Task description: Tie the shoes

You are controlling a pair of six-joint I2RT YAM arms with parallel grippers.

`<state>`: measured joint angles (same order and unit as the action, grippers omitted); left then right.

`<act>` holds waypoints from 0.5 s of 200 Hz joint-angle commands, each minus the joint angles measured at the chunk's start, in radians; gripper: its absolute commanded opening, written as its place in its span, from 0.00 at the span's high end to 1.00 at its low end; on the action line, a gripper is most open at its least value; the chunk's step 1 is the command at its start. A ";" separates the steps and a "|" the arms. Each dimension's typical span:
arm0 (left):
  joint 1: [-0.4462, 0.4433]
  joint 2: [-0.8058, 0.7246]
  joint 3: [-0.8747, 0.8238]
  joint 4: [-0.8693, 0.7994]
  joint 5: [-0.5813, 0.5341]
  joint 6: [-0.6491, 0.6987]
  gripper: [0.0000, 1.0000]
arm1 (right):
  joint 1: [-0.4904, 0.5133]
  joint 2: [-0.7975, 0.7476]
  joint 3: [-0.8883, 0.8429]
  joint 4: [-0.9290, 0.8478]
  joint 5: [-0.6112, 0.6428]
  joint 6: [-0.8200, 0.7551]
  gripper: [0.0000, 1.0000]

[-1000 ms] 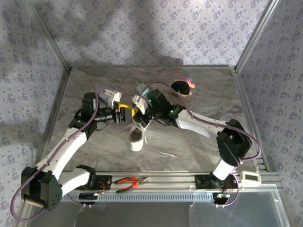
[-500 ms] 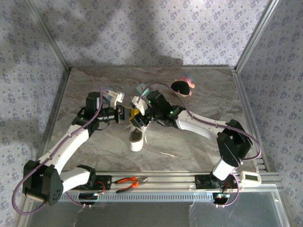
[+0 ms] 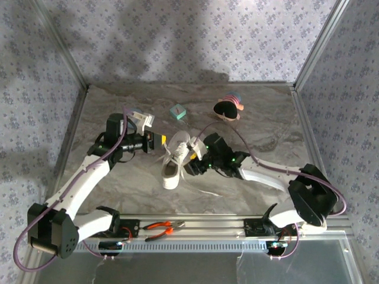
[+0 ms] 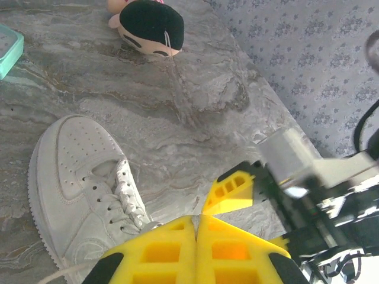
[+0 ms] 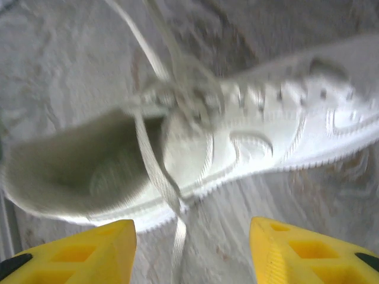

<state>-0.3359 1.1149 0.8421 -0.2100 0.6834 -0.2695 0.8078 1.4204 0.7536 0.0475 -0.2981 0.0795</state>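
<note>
White sneaker (image 3: pixel 173 161): one lace (image 5: pixel 155 171) drapes across its opening.

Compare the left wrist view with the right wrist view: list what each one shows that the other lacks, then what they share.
Left wrist: the left gripper with its yellow fingers pressed together, the dark plush toy, a corner of the teal box, and the patterned wall. Right wrist: the sneaker's dark inside opening, and a lace running between the right gripper's parted fingers. Both: the right gripper, the white sneaker, its laces and the marbled table.
</note>
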 commanded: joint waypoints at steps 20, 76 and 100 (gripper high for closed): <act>0.003 0.012 0.064 -0.033 0.013 0.026 1.00 | 0.010 0.081 -0.012 0.099 0.028 -0.006 0.46; 0.001 0.015 0.091 -0.067 0.013 0.033 1.00 | 0.040 0.216 0.046 0.115 -0.028 -0.053 0.45; 0.001 0.017 0.100 -0.073 0.014 0.033 1.00 | 0.043 0.248 0.053 0.130 -0.024 -0.055 0.48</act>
<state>-0.3359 1.1286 0.8967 -0.2676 0.6838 -0.2516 0.8448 1.6421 0.7746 0.1436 -0.3073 0.0513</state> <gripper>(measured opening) 0.044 0.548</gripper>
